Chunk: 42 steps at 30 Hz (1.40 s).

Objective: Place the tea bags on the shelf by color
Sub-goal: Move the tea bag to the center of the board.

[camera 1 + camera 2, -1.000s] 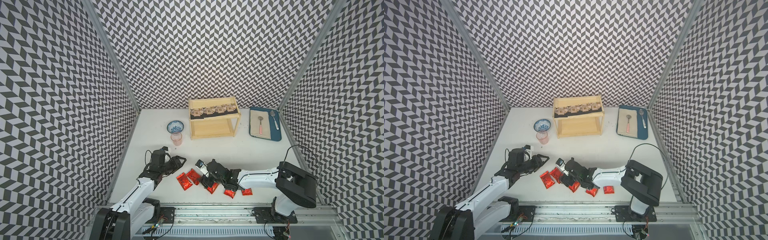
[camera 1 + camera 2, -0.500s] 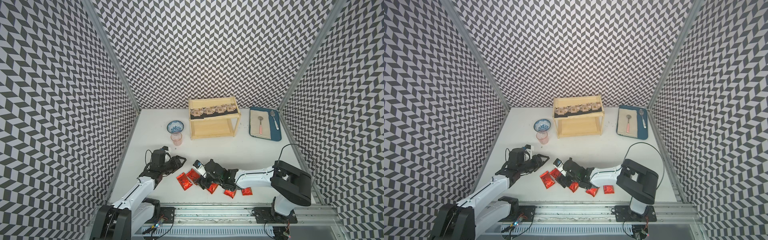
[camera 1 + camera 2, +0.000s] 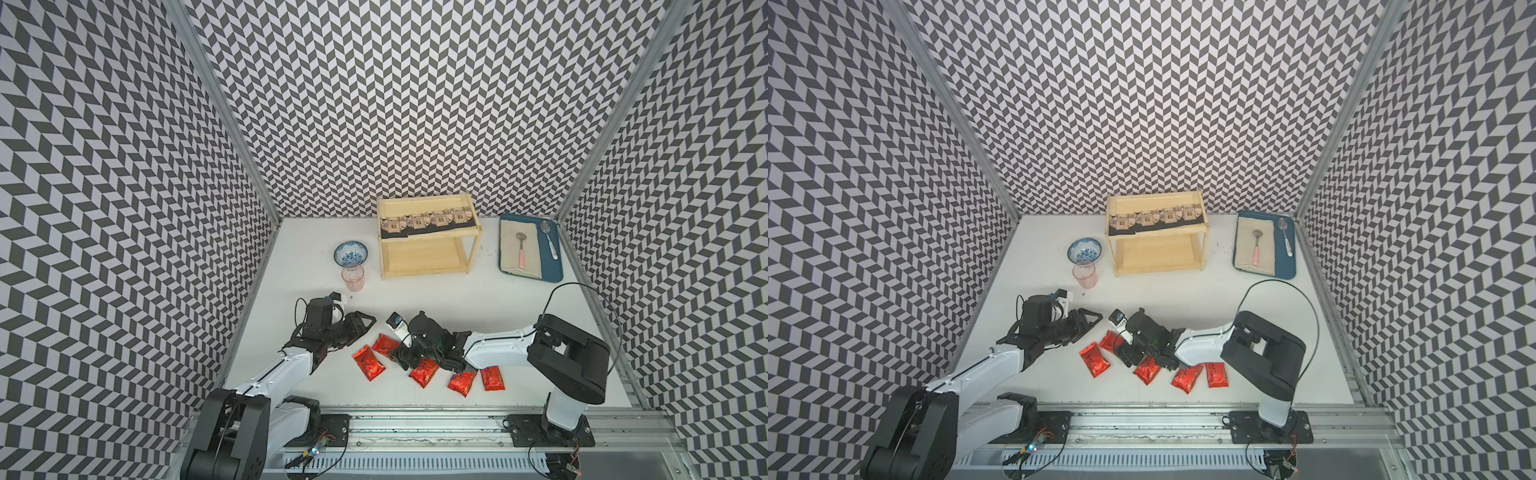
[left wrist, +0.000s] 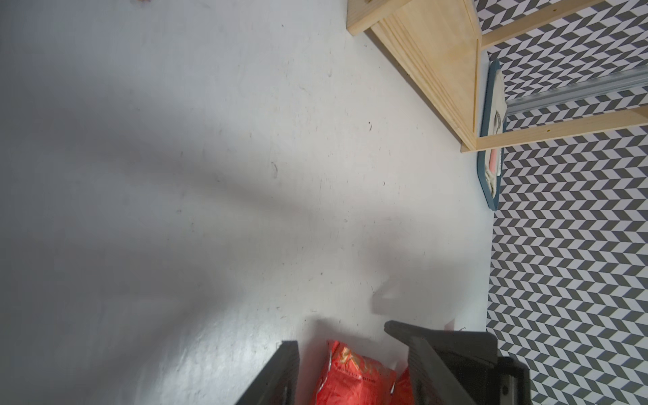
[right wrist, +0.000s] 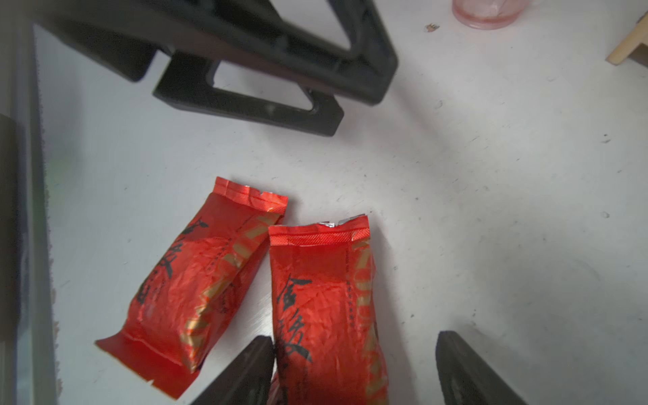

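- Five red pouches (image 3: 424, 372) lie on the table (image 3: 478, 307) near its front edge, none on the shelf yet. Three sit apart toward the right arm's base, and the other two lie side by side, touching.
- Right gripper (image 5: 354, 340) is down over that pair, jaws spread wide and straddling one pouch (image 5: 322, 298). Nothing is pinched, and I cannot tell whether the tips reach the table.
- One finger (image 5: 245, 378) comes in right where the neighbour (image 5: 196, 280) touches. Closing here could, I judge, catch both. A small shift away from the neighbour first would give a clean single pick.
- Foil like this looks slick and puffy, so close across the narrow width, low on the body, and firmly enough that it cannot squirt out.
- Left gripper (image 3: 363, 325) hangs just beyond the pair, fingers apart and empty. It is close to the right one, so keep it out of the way while the pouch is lifted.
- Farther back stands the shelf (image 3: 428, 272). Four black packets (image 3: 424, 220) line the top tier in a row, and the lower tier is bare.
- Red therefore belongs below. Go in low through the open front, under the top board, and let go with the pouch flat toward one end, leaving room for the other four.
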### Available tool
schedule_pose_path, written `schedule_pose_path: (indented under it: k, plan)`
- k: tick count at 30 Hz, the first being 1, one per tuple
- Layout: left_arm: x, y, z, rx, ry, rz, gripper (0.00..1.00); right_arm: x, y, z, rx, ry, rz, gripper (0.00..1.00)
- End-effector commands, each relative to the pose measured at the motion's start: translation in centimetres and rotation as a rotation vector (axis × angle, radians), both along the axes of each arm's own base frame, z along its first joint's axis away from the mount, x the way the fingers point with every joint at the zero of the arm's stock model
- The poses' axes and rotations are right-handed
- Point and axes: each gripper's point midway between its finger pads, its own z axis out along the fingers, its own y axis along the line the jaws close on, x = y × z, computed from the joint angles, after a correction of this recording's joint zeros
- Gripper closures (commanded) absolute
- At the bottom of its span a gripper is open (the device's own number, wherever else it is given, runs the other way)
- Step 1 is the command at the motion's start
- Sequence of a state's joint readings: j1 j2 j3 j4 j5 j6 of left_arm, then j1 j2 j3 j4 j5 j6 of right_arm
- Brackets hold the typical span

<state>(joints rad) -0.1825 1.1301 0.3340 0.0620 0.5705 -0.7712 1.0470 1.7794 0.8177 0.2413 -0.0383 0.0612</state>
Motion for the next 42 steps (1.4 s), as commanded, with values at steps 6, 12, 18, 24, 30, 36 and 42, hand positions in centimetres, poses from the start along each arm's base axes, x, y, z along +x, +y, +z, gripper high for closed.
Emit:
schedule_pose_path:
  k: [6,12,18,24,30,36,42]
  plan:
    - [-0.3,-1.0,0.0,-0.029,-0.040,-0.066,0.46,2.6,0.1,0.7,0.044,-0.003,-0.048,0.24]
    - [-0.9,-2.0,-0.4,-0.028,-0.037,-0.107,0.50,3.2,-0.4,1.3,0.062,0.007,-0.056,0.25]
    - [-1.3,-1.7,-1.5,0.006,-0.008,-0.095,0.55,3.0,-0.5,2.3,0.099,0.020,-0.049,0.25]
    - [-1.3,-1.2,-2.6,0.043,0.016,-0.075,0.57,3.1,-0.9,3.1,0.134,0.039,-0.049,0.25]
    - [-1.2,-1.7,-3.1,0.049,0.020,-0.095,0.68,3.3,-1.2,3.5,0.166,0.066,-0.050,0.26]
    - [-1.3,-2.3,-3.6,0.061,0.028,-0.112,0.76,3.2,-1.6,3.5,0.189,0.096,-0.048,0.28]
    - [-1.1,-2.5,-4.0,0.068,0.037,-0.121,0.89,3.5,-2.0,3.9,0.218,0.120,-0.053,0.29]
